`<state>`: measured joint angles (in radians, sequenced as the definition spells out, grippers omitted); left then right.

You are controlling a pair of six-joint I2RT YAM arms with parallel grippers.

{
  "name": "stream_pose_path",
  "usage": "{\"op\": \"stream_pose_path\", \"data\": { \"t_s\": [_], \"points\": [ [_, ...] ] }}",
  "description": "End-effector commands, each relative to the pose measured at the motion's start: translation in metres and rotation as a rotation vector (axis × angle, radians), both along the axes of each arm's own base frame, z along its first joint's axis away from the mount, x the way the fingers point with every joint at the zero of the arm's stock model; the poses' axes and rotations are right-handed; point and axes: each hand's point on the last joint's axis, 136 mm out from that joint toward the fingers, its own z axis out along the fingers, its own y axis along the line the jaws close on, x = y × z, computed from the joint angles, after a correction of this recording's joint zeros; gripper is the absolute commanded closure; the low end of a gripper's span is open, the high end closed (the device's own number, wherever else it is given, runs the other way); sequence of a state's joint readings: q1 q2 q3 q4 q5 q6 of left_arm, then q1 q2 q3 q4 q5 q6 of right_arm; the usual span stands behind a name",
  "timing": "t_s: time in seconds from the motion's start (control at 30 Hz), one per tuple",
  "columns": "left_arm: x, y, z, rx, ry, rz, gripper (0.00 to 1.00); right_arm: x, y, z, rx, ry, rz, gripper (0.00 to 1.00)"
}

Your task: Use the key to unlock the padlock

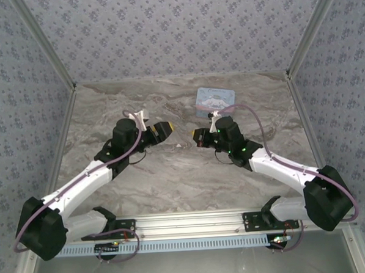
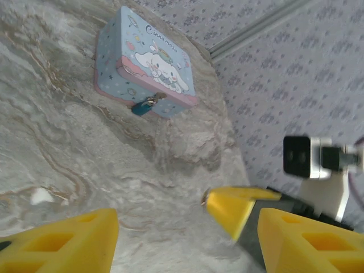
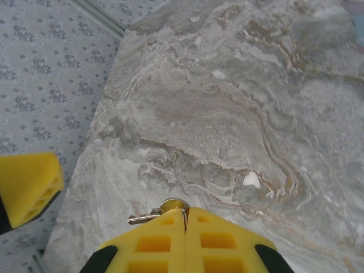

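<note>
Padlock [image 2: 142, 107] at front of tin [image 2: 139, 54]

Both arms reach in from the near edge and meet just short of the tin [image 1: 215, 102], elbows bowed outward, wrists turned toward each other. The left gripper [image 1: 165, 130] sits to the near left of the tin, its yellow fingers [image 2: 68, 242] spread apart, clamping nothing. The right gripper [image 1: 198, 137] hangs just on the near side of the tin, facing the left one across a small gap, jaws pressed tight on the key [image 3: 170, 204].
</note>
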<state>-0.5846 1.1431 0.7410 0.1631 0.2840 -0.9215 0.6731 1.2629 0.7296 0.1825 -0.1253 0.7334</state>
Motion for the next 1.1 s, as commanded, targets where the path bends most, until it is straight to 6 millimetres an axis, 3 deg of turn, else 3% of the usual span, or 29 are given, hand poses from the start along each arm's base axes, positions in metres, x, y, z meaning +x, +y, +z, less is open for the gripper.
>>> {"op": "stream_pose_path", "data": {
  "t_s": [0.0, 0.1, 0.23, 0.53, 0.77, 1.07],
  "points": [
    [0.004, -0.004, 0.015, -0.121, 0.141, 0.059, 0.37, 0.011, -0.002, 0.021, -0.078, -0.179, -0.051, 1.0],
    [0.006, 0.002, 0.009, -0.188, 0.291, 0.152, 0.38, 0.013, -0.001, 0.025, -0.182, -0.296, -0.08, 1.0],
    [-0.002, 0.017, -0.022, -0.258, 0.601, 0.338, 0.39, 0.012, 0.008, 0.037, -0.31, -0.445, -0.106, 1.0],
    [-0.031, 0.012, -0.053, -0.333, 1.023, 0.469, 0.48, 0.006, 0.041, 0.043, -0.449, -0.596, -0.036, 1.0],
    [-0.033, -0.002, -0.061, -0.393, 1.121, 0.488, 0.5, -0.006, 0.067, 0.037, -0.456, -0.626, 0.036, 1.0],
    [-0.031, 0.008, -0.069, -0.444, 1.135, 0.571, 0.53, -0.017, 0.076, 0.028, -0.455, -0.621, 0.067, 1.0]
  ]
}}
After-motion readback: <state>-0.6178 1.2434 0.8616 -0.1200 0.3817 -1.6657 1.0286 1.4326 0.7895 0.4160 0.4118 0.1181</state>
